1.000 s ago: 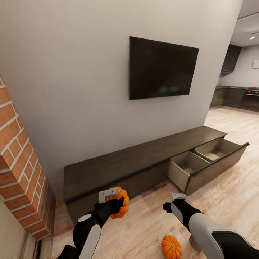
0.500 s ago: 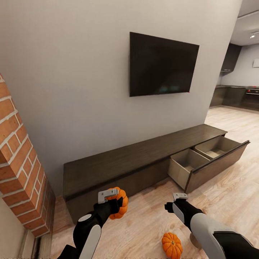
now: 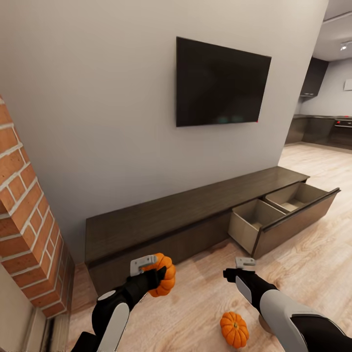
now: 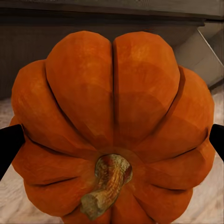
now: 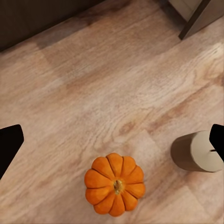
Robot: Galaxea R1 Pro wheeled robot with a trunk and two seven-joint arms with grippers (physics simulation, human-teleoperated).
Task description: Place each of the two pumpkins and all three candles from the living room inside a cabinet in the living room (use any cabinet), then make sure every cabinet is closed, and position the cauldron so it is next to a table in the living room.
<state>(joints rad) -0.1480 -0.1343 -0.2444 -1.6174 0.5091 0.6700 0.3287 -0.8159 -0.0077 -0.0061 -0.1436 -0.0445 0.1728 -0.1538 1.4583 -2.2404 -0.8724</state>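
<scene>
One pumpkin carried, one waiting

Clamped in the left gripper point(image 3: 155, 272), a pumpkin point(image 3: 163, 275) hung near the cabinet point(image 3: 161, 225); its open drawer point(image 3: 274, 215) lay rightward, the likely next drop. The right gripper point(image 3: 239, 270) spread empty over the floor pumpkin point(image 5: 115, 184) beside a candle point(image 5: 193, 151)

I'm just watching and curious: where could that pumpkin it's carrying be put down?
Both pale compartments of the open drawer look bare. The cabinet top is free along its whole length. The wood floor between cabinet front and the grippers is open. Nearer the robot it is tighter: the second pumpkin and a candle sit apart there.
</scene>
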